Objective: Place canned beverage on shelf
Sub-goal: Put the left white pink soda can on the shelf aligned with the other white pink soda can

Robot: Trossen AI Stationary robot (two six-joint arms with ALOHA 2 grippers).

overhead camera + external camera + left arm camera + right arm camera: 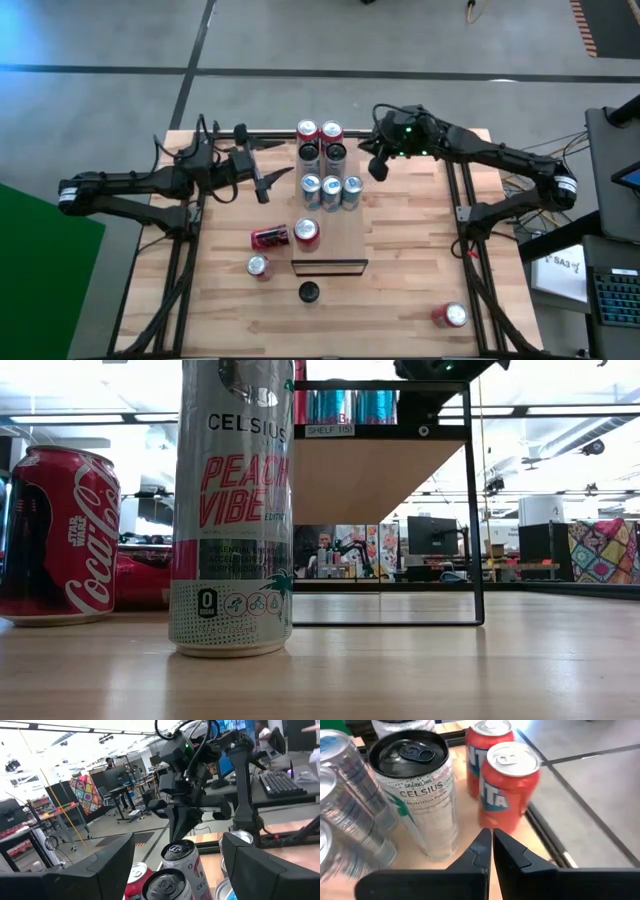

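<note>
On the light wooden shelf [345,235] stand upright cans [331,190].

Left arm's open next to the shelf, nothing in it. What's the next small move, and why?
Probably pull the left end effector back and swing it toward the upright Coca-Cola can. It is open and empty beside the shelf, and that can stands on the tabletop on the left arm's side. The right end effector is shut at the shelf's far side.

Counter [400,290], planked wood: carries shelf [345,240]. Beside shelf: three red cans, one apparently on its side [269,237]; dark-topped can [308,292] before it.
</note>
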